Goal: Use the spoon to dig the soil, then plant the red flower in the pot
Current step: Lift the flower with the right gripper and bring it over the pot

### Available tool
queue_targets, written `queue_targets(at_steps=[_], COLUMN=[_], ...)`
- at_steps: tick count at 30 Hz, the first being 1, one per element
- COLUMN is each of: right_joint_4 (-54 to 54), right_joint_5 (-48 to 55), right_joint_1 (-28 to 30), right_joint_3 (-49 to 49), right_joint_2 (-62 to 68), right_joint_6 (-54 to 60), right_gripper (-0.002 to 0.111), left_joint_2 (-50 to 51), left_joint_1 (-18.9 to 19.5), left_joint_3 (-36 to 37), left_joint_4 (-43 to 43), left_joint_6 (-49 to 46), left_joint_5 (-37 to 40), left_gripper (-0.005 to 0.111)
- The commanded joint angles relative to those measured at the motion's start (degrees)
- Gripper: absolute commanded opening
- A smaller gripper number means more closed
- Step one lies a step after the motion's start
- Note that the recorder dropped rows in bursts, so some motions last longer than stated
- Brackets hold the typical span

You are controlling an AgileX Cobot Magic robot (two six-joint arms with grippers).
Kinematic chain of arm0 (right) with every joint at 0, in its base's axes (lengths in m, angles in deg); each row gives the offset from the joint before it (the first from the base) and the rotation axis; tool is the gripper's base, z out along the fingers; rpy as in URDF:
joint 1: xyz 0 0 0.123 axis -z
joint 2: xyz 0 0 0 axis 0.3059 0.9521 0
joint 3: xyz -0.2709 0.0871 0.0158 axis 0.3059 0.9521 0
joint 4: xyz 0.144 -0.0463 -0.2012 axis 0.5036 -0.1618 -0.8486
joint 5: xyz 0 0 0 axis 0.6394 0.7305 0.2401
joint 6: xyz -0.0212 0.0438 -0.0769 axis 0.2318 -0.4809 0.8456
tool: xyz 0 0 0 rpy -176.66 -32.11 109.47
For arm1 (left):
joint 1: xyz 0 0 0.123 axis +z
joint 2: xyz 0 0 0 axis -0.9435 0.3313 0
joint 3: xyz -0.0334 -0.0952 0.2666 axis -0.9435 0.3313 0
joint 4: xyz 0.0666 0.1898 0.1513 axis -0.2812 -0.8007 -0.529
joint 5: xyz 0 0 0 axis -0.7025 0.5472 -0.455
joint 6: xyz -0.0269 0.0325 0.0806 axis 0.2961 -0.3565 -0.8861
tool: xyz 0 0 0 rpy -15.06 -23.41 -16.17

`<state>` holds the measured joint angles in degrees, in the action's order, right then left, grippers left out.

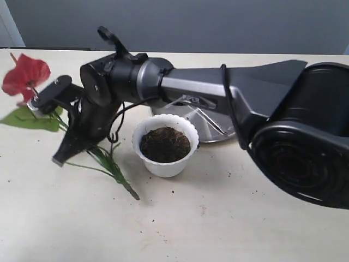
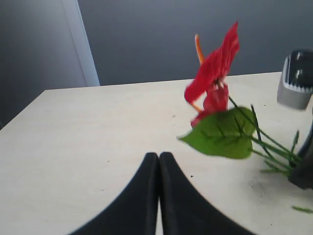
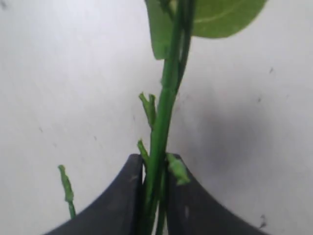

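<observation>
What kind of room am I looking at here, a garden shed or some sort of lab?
Probably a lab or office test bench, not a shed. A bare pale beige tabletop stands against a plain grey wall, and the props are staged: an artificial red flower, and a small white scalloped plastic pot of dark brown soil.

The red flower (image 1: 25,73) is held in the right gripper above the left of the bench (image 1: 218,218) — glossy red blooms raised, broad green leaf (image 1: 30,118) low beside them, thin green stems (image 3: 161,127) trailing toward the pot (image 1: 165,145). The pot is white with a scalloped rim, upright, filled with dark crumbly soil (image 1: 164,144). Just behind it the spoon (image 1: 207,120) rests slanted on a round steel plate (image 1: 223,134) — slim and silver.
</observation>
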<state>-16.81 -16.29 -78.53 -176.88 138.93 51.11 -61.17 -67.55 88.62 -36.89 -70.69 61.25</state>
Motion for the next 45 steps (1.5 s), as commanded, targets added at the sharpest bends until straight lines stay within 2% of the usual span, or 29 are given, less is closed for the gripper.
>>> queue_targets(at_steps=[1,9,13,16,21,27,29,31,32,35,40,45], right_joint_4=[1.9,4.9,5.6,5.4,5.2,4.5,-0.4,-11.5,-17.6,-27.3,-42.1,-42.9], right_joint_5=[-7.3,-23.5,-23.0,-23.8,-39.6,-70.1,-78.1,-80.4,-81.5,-85.9,-91.6,-97.1], right_joint_1=[0.1,0.6,3.9,7.4,11.5,14.9,17.1,20.0,21.6,25.6,27.6,27.6], right_joint_3=[-0.2,-0.1,0.0,4.6,28.0,53.6,59.9,63.5,64.3,64.2,64.2,64.2], right_joint_2=[-6.7,-18.7,-22.5,-27.9,-43.1,-54.0,-54.8,-54.3,-53.5,-49.7,-43.5,-36.5], right_joint_6=[0.4,0.4,0.4,0.8,4.8,1.4,-5.1,-14.9,-20.8,-33.2,-37.4,-37.8], right_gripper=[0.0,0.0,0.0,0.0,0.0,-0.001,-0.001,-0.001,-0.001,-0.001,-0.001,-0.001], left_joint_2=[-0.3,-0.3,-0.3,-0.3,-0.3,-0.3,-0.3,-0.3,-0.3,-0.3,-0.3,-0.3], left_joint_1=[-0.4,-0.4,-0.4,-0.4,-0.4,-0.4,-0.4,-0.4,-0.4,-0.4,-0.4,-0.4], left_joint_3=[-0.2,-0.2,-0.2,-0.2,-0.2,-0.2,-0.2,-0.2,-0.2,-0.2,-0.2,-0.2], left_joint_4=[0.4,0.4,0.4,0.4,0.4,0.4,0.4,0.4,0.4,0.4,0.4,0.4], left_joint_6=[0.1,0.1,0.1,0.1,0.1,0.1,0.1,0.1,0.1,0.1,0.1,0.1], left_joint_5=[-0.1,-0.1,-0.1,-0.1,-0.1,-0.2,-0.2,-0.2,-0.2,-0.2,-0.2,-0.2], left_gripper=[0.0,0.0,0.0,0.0,0.0,0.0,0.0,0.0,0.0,0.0,0.0,0.0])
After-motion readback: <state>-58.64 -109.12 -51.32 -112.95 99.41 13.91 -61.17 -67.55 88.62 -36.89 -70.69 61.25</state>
